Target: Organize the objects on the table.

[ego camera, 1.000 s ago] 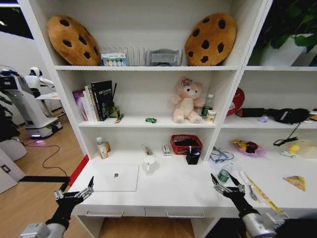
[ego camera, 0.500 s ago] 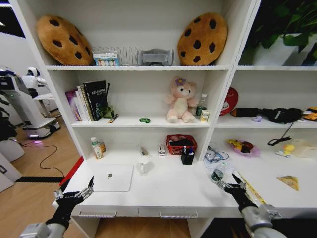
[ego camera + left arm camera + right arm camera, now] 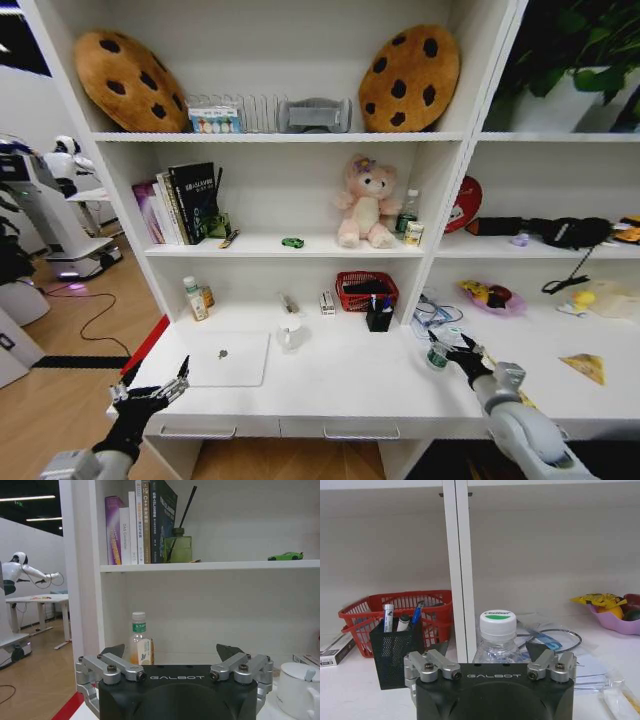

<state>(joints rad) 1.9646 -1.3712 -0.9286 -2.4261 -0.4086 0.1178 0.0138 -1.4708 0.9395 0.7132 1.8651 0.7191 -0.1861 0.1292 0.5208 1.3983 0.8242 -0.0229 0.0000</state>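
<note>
On the white desk, the right gripper has reached forward, fingers spread around the bottle, ready to grasp, while the left gripper hangs open at the desk's edge.

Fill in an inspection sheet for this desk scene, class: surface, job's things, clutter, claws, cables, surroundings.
Surface: white desk, mostly bare at the front.
Job's things: laptop closed at left; pen cup by red basket; bottle between the right claw's open fingers.
Clutter: mug, plush bear on shelf.
Claws: left claw open at the desk's left corner; right claw open around the bottle.
Cables: one on floor.
Surroundings: another robot.
</note>
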